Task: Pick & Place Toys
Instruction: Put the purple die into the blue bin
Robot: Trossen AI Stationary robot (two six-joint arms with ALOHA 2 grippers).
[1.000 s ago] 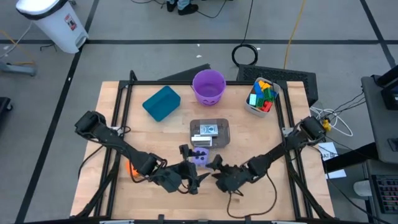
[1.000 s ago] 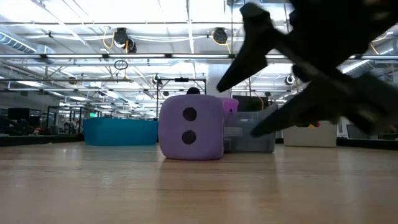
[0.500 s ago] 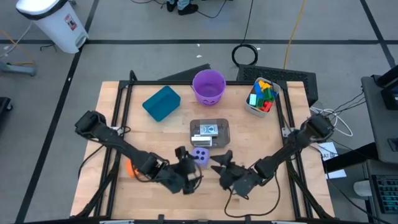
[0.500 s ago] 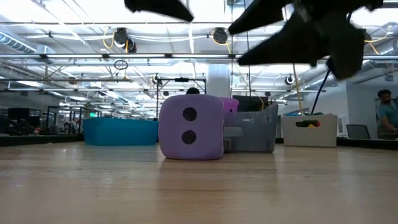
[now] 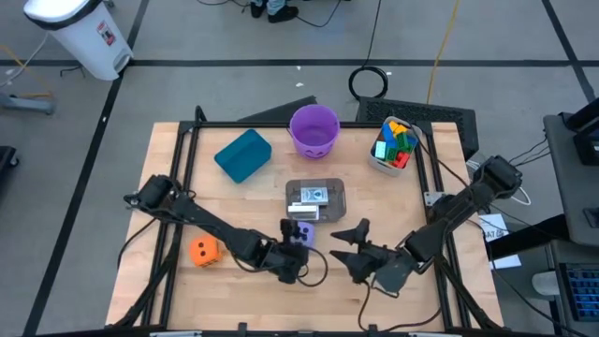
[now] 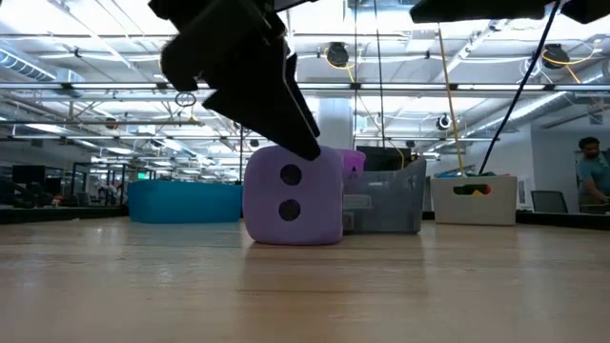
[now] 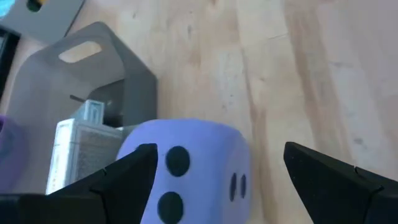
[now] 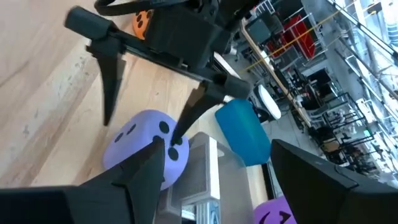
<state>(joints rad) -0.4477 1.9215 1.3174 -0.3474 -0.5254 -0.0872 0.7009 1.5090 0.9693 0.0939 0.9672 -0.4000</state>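
A purple die [image 5: 301, 232] with black pips rests on one face on the wooden table, in front of a clear tub [image 5: 315, 198] holding white cards. My left gripper [image 5: 292, 245] hangs open just over the die, slanting down from the near left. In the left wrist view its fingers [image 7: 130, 171] stand wide on either side of the die [image 7: 186, 162]. My right gripper [image 5: 354, 241] is open, raised to the right of the die, with nothing between its fingers [image 8: 143, 168]. An orange die [image 5: 204, 251] sits at the near left. My left gripper has one fingertip [image 6: 310, 148] down at the purple die's top far edge [image 6: 319, 152]. I cannot tell whether it touches the die. The die stands flat on the table.
A teal bin [image 5: 243, 154] lies at the far left and a purple bucket [image 5: 314, 129] at the far middle. A grey-white tub of coloured blocks [image 5: 393, 145] stands at the far right. Bare wood lies along the near edge [image 5: 309, 309].
My left gripper has sunk, tipping down over the purple die, and its arm has uncovered the orange die. My right gripper has risen and drawn back toward the table's right edge, rolling as it went. The purple die has kept still.
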